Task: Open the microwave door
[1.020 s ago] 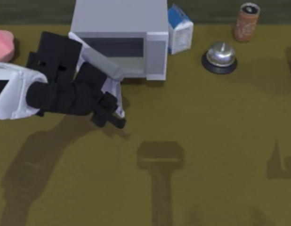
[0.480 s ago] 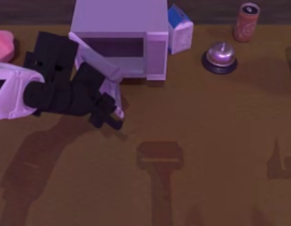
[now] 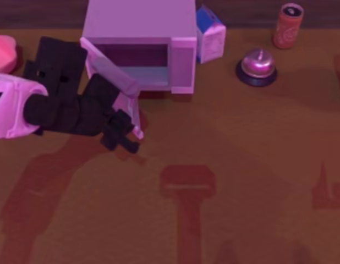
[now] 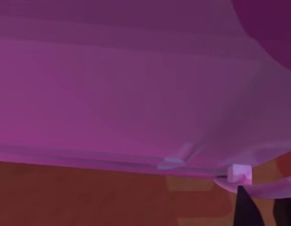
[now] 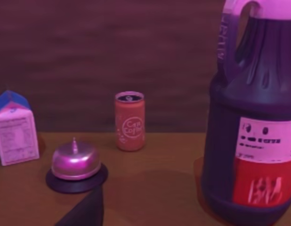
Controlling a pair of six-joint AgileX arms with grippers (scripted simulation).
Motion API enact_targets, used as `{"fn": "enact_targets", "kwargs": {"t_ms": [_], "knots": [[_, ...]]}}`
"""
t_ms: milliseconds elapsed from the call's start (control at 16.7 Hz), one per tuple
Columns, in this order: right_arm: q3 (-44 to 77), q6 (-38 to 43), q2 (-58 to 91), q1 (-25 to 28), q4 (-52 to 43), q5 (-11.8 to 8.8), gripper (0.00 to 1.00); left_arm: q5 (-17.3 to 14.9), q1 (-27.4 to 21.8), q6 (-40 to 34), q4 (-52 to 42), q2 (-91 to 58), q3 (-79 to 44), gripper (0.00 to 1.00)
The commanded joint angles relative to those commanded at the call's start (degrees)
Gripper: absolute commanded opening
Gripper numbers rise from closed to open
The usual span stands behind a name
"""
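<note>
Now the top view shows the microwave (image 3: 140, 41) at about 11 o'clock on the worktop (image 3: 241, 165), with the microwave door (image 3: 112, 74) swung out from its left hinge toward 5 o'clock. The left tool (image 3: 126, 135) sits at the free edge of the door, and its dark fingers seem to be closed on that edge, though the arm covers part of the grasp. The left wrist view gives only a close, slanted surface of the door (image 4: 126, 94) and a small pale block (image 4: 240, 173) near its lower edge.

Only the right wrist view shows a big dark jug (image 5: 251, 127) with a red label, very near the camera. It also shows the coffee can (image 5: 130, 120), the bell (image 5: 76, 162) and the milk carton (image 5: 14, 127), which the top view places at 1 to 2 o'clock, beside the microwave. The right tool shows only as a dark finger tip at the lower left of the right wrist view.

Compared with a second ago, the door stands wider and the cavity is more exposed. The left tool has moved a little toward 8 o'clock.

The left arm (image 3: 60, 104) lies nearly flat, reaching from 9 o'clock toward the centre.
</note>
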State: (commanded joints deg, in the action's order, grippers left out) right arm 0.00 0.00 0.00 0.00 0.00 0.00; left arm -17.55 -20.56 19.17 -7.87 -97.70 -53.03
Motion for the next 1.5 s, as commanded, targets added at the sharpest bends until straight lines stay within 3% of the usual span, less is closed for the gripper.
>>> {"fn": "enact_targets", "kwargs": {"t_ms": [1140,1500], "knots": [[0.0,0.0,0.0,0.0,0.0,0.0,1.00,0.0,0.0,0.0,0.0,0.0,0.0,0.00],[0.0,0.0,0.0,0.0,0.0,0.0,1.00,-1.9,1.0,2.4,-0.8,0.3,0.1,0.00]]}}
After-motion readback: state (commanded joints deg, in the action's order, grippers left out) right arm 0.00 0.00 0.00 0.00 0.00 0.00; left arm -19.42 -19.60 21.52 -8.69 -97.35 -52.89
